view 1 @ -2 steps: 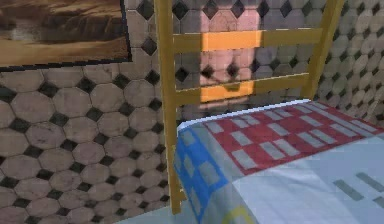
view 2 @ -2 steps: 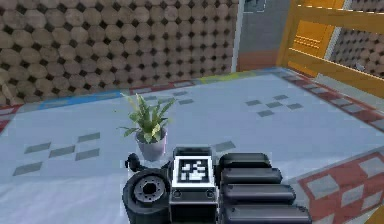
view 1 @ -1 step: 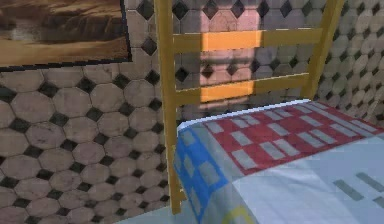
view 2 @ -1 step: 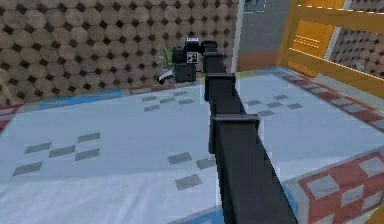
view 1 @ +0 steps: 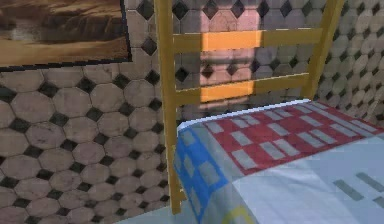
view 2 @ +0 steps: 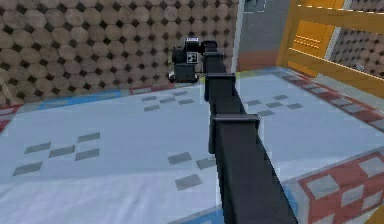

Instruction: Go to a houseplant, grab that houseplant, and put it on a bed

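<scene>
Pale blue covers with small grey patches lie on the bed (view 2: 100, 150), and the robot reaches out over them. The end effector (view 2: 184, 64) sits up by the bed's far edge, close to the wall. It looks like a small dark clump with white squares on it. I cannot tell if its fingers are apart or together, and I cannot tell if it holds anything. So I cannot tell where the houseplant is. If the robot has it, it would be at that dark tip.

Back from the tip runs the arm (view 2: 235, 130), a dark square bar that goes across the middle of the bed. I think it is stretched out this far so that a thing let go would land well away from the near edge and would not roll off.

Red and white squares run along the bed's edges. At the head end stands a yellow wooden frame (view 2: 325, 45) with flat rails, like a ladder. The robot is right beside the bed, and I think that is so the arm can reach over it.

Behind the bed is a brown stone wall (view 2: 90, 50). A framed picture (view 1: 60, 30) hangs at the forward view's top left.
</scene>
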Controlling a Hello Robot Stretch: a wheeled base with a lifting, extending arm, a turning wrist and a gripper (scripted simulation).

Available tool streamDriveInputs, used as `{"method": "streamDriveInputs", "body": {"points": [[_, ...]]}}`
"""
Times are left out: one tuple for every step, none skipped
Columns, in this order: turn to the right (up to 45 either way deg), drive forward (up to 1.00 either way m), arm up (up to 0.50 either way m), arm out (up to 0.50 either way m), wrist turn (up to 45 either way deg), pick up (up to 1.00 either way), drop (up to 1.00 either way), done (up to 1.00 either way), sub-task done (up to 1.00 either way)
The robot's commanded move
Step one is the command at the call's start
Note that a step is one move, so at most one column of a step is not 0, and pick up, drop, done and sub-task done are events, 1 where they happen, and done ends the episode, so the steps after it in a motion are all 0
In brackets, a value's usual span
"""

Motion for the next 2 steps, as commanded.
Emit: {"method": "streamDriveInputs", "body": {"points": [[0.0, 0.0, -0.2, 0.0, 0.0, 0.0, 0.0, 0.0, 0.0], [0.0, 0.0, 0.0, 0.0, 0.0, 0.0, 1.0, 0.0, 0.0]]}}
